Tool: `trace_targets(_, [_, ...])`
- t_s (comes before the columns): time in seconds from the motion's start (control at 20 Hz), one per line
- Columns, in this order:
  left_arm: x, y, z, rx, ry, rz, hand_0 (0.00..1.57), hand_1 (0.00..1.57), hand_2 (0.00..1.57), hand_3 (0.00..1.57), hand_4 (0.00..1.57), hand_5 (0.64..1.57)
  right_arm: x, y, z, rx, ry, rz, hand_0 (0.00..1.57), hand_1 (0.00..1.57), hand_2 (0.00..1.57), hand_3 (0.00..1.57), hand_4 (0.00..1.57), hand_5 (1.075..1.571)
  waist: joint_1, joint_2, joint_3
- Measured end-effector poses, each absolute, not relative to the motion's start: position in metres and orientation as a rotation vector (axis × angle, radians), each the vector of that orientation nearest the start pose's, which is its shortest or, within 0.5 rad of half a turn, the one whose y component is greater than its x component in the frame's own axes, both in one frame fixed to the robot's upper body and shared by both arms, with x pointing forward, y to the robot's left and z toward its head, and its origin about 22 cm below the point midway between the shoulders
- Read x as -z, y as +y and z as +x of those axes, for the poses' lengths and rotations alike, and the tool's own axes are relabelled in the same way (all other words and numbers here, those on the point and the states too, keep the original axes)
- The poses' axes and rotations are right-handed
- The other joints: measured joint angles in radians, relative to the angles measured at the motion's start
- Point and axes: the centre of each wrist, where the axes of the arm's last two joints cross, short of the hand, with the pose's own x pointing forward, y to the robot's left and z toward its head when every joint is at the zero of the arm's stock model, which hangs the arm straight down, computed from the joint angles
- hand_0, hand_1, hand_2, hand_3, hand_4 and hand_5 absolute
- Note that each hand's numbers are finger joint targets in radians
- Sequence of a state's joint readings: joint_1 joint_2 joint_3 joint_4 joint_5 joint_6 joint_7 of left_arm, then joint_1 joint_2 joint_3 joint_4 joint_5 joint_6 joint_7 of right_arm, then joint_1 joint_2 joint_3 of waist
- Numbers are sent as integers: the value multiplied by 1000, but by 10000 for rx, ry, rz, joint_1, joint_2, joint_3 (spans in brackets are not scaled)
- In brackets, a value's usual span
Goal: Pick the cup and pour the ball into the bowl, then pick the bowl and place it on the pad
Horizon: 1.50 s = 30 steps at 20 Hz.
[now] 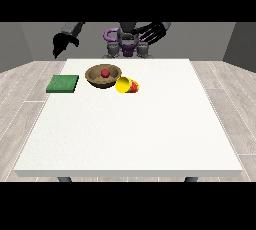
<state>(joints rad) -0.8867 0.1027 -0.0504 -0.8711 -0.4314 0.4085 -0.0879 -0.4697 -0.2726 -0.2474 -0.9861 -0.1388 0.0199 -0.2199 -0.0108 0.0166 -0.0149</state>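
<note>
Fingers (154, 30) spread straight, raised at upper right; other hand (63, 43) unclear; yellow cup (127, 85) tipped, mouth toward camera-left, touching brown bowl (103, 76) holding red ball (105, 73); green pad (63, 84) leftward.

Brown bowl (103, 77), red ball (105, 73) inside; yellow cup (127, 85) with a red band; plain green pad (63, 84); white worktop (130, 134); black hands both.

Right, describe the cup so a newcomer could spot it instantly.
Start at the white table and look to its far half, near the robot. There a brown bowl holds a red ball; the cup lies tipped over at the bowl's right. It is the only yellow thing there.
</note>
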Motion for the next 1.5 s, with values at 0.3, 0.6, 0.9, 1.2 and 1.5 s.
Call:
trace_targets(0.3, [-147, 186, 428, 1095, -19164, 563, 0, 0, 0, 0, 374, 1537, -1, -309, 340, 1347, -16644, -1239, 0, 0, 338, 270, 572, 1571, 523, 182, 44])
trace_targets(0.6, [-170, 297, 427, 87, -18970, -1795, 0, 0, 0, 0, 294, 1551, 9, -282, 334, 1441, -16746, -658, 0, 0, 0, 0, 0, 1568, 492, 485, 109])
trace_targets(0.9, [-199, 380, 410, -662, -19171, -2098, 0, 0, 0, 0, 232, 1557, 18, -258, 326, 1037, -16868, -154, 0, 0, 0, 0, 0, 1570, -49, 832, 135])
trace_targets(1.2, [-218, 403, 400, -700, -19135, -2549, 0, 0, 0, 0, 154, 1562, 40, -272, 318, 1230, -16602, -300, 0, 0, 0, 0, 0, 1570, 65, 835, 151])
trace_targets(1.5, [-233, 411, 393, -685, -19470, -2908, 0, 0, 0, 0, 138, 1566, 51, -282, 321, 1710, -16655, -266, 0, 0, 0, 0, 0, 1571, 276, 1253, 154])
